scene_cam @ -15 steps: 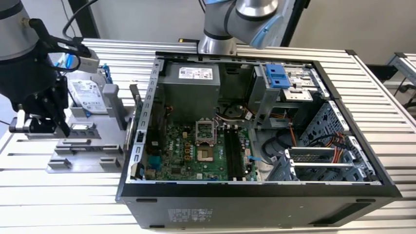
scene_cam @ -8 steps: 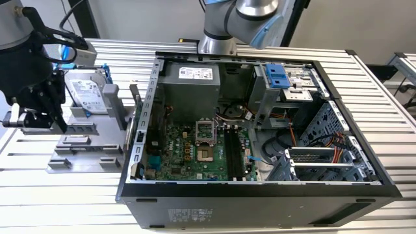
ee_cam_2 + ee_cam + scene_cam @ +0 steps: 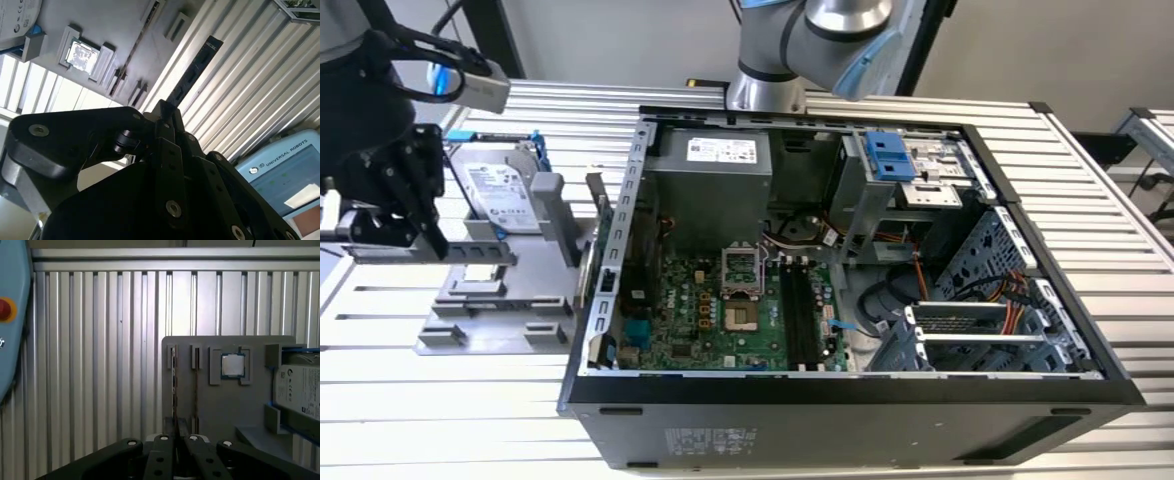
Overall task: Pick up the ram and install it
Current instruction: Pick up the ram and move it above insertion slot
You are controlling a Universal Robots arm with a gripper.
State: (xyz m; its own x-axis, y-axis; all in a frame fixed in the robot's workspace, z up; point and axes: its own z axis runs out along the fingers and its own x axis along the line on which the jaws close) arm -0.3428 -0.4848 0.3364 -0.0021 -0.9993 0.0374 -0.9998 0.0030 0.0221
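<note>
End effector (image 3: 175,432) gripping ram (image 3: 192,71), processor (image 3: 232,365) in grey holder (image 3: 200,405)

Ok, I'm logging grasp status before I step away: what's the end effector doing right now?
End effector: closed on the ram, which sticks out edge-on past its fingertips.

place: robotics lab | evidence: slatted aluminium bench (image 3: 454,420), opened computer case (image 3: 854,420), grey parts fixture (image 3: 494,320)
</note>
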